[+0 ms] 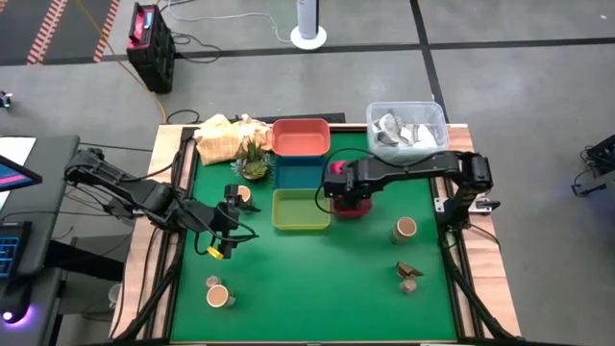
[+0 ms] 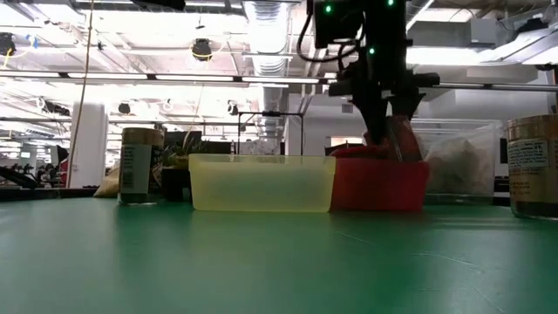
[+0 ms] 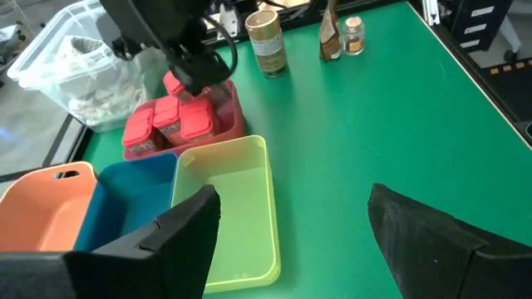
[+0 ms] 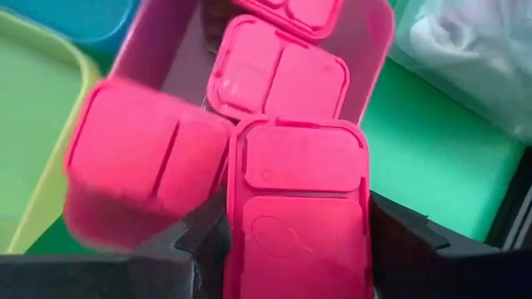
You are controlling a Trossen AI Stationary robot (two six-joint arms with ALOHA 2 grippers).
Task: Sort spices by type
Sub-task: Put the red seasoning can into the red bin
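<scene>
Magenta spice boxes fill the red tray (image 1: 352, 206), which sits on the green table (image 1: 317, 279) just right of the yellow tray (image 1: 300, 210). The right gripper (image 1: 338, 185) hangs over the red tray, and in the right wrist view its two dark fingers stand on either side of one magenta box (image 4: 298, 218), closed against its sides and holding it above the others. Three more magenta boxes (image 4: 278, 76) lie in the tray beneath it, packed side by side. In the low view the gripper comes down from above into the red tray's top.

Behind the yellow tray sits a blue tray (image 1: 300, 174), and behind that an orange one (image 1: 301, 136). Both the yellow and blue trays look bare inside from the left wrist view. A clear plastic bin (image 1: 406, 130) with pale crumpled stuff inside stands at the far right corner, and a small green plant (image 1: 254, 162) stands left of the blue tray, beside a yellow cloth (image 1: 221, 137).

The left gripper (image 1: 229, 237) waits over the table left of the yellow tray, fingers spread apart with nothing between them. A round tan jar (image 1: 242, 195) stands just beyond it. Another tan jar (image 1: 220, 294) stands near the front left of the table, with a small item touching it that I cannot make out. On the right side a third jar (image 1: 405, 229) stands alone, and nearer the front a small brown pouch and a small glass jar sit together.
</scene>
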